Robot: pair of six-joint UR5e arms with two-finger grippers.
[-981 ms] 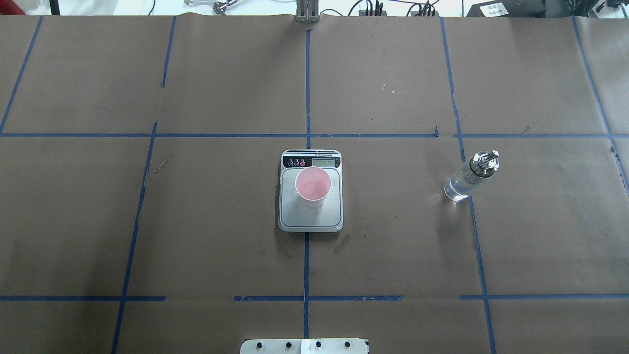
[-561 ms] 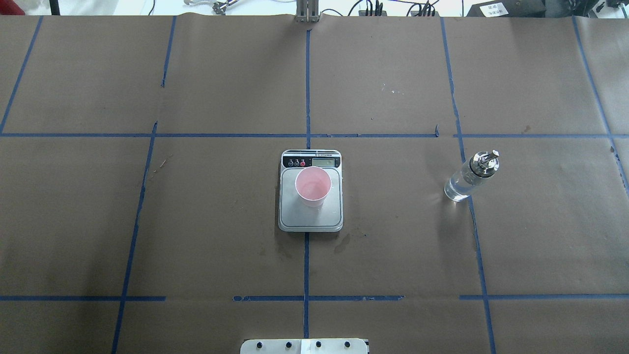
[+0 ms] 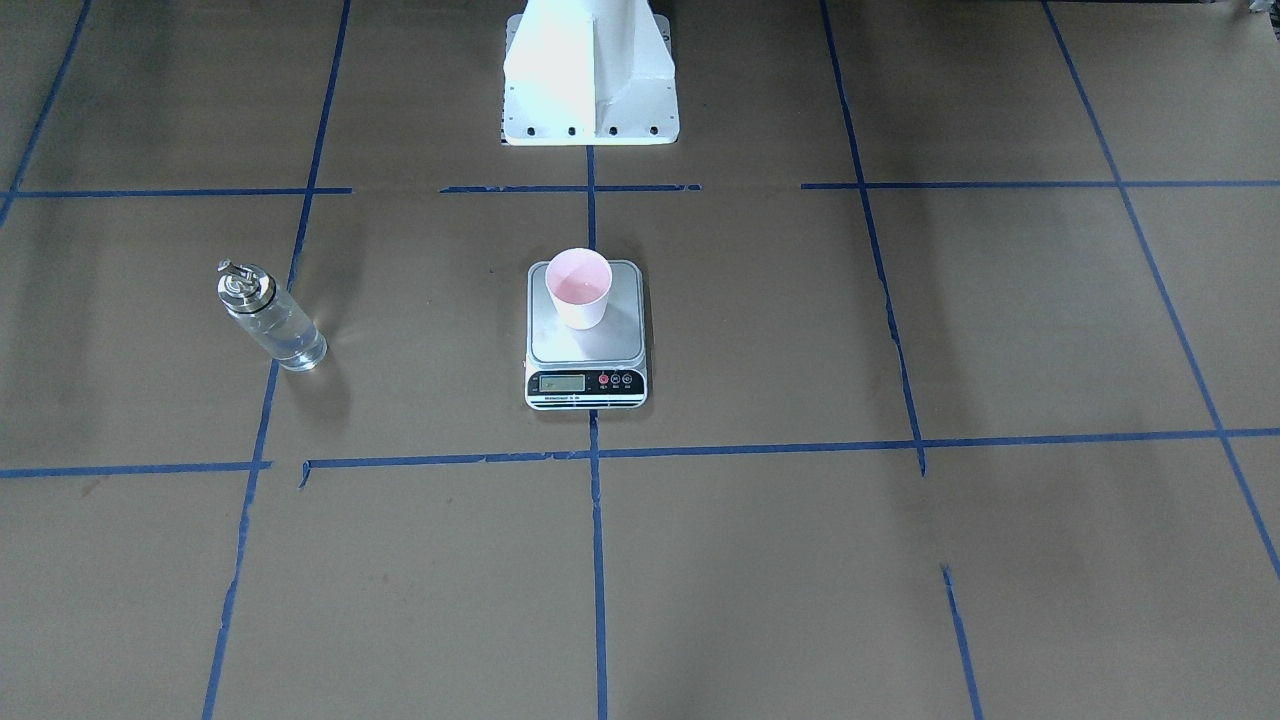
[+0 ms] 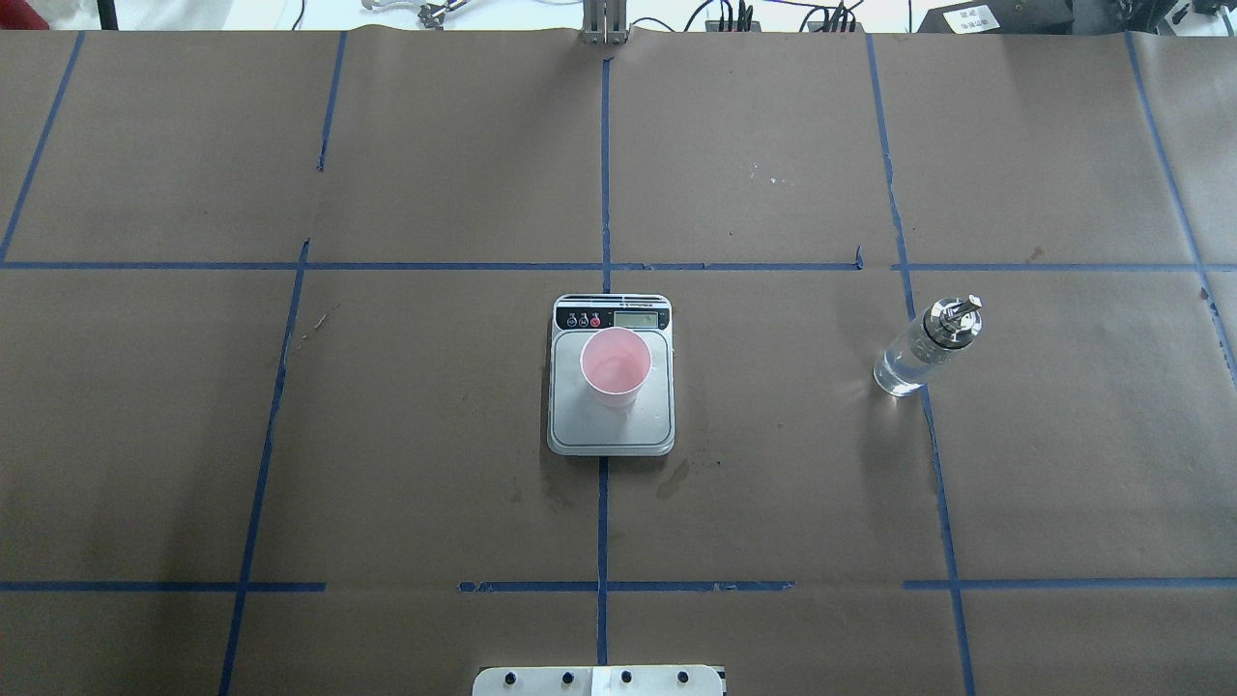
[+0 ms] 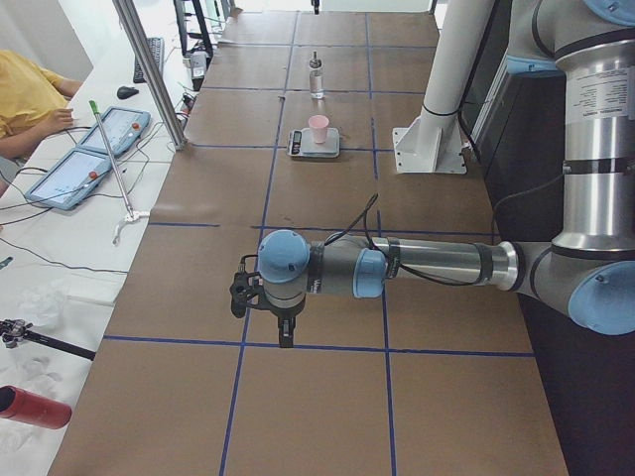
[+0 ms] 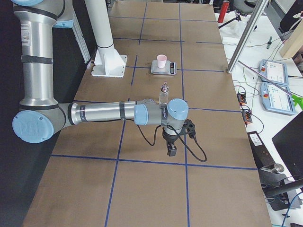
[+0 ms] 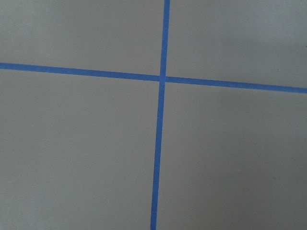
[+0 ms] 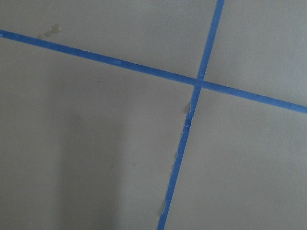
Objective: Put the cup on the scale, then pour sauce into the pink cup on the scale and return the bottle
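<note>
The pink cup [image 4: 616,365] stands upright on the steel scale [image 4: 580,425] at the table's middle, also seen from the front as cup [image 3: 578,288] on scale [image 3: 620,345]. The clear bottle [image 4: 923,348] with its silver cap stands alone on the robot's right, with clear sauce [image 4: 899,372] in its lower part. My left gripper [image 5: 281,332] hangs over the table's far left end and my right gripper [image 6: 170,150] over the far right end, both far from the scale. I cannot tell whether either is open or shut. Both wrist views show only brown paper and blue tape.
The robot's white pedestal [image 3: 590,70] stands behind the scale. A person in yellow [image 5: 25,99] sits at a side bench with tablets [image 5: 99,149] and cables. A metal post [image 5: 149,69] rises at the table's far edge. Blue tape lines grid the brown paper.
</note>
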